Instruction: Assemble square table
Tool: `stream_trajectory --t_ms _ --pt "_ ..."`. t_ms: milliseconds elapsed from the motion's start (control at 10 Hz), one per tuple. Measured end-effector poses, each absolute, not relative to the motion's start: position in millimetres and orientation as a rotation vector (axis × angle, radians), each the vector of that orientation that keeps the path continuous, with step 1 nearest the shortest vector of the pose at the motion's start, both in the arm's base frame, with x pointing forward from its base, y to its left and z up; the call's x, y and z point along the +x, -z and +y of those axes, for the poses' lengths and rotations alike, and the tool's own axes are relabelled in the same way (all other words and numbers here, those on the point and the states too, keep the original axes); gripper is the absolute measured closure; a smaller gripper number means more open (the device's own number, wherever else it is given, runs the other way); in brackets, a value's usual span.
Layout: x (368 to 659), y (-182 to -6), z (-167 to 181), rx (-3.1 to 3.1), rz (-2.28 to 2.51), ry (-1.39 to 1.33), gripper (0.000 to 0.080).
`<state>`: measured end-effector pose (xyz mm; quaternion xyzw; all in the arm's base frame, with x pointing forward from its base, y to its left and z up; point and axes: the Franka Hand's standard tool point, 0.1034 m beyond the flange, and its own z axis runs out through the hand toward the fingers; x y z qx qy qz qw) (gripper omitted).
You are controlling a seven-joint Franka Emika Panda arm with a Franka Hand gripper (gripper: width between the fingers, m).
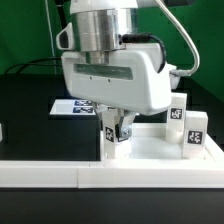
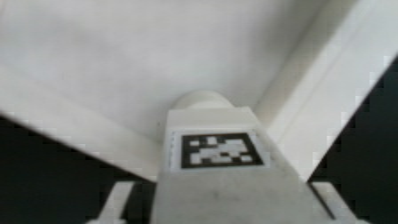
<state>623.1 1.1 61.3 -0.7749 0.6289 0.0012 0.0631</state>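
Note:
My gripper (image 1: 113, 128) is shut on a small white leg (image 1: 112, 134) with a black-and-white tag and holds it upright. The leg's lower end is at the near corner of the white square slab (image 1: 150, 150), towards the exterior view's left; the contact point is hidden. In the wrist view the leg (image 2: 219, 150) fills the space between my two fingers (image 2: 118, 200), its round tip pointing at the slab's rimmed surface (image 2: 107, 70). Two more tagged legs (image 1: 178, 112) (image 1: 195, 134) stand upright at the slab's right side.
The marker board (image 1: 75, 108) lies on the black table behind the gripper, at the exterior view's left. A long white rail (image 1: 60, 172) runs along the front edge. A green backdrop stands behind.

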Motion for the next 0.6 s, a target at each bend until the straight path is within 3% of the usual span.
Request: stream_trajectory --t_ms 200,400,500,600 --pt "624.4 -59.3 3.1 -1.868 2.327 -0.104 0.0512" --pt "624.5 -59.3 3.2 -1.727 2.407 -0.130 0.0512" --pt "624.2 -58.6 2.6 -1.728 2.408 -0.131 0.0456" --pt "624.0 -58.2 2.3 -1.772 2.375 -0.125 0.0320"
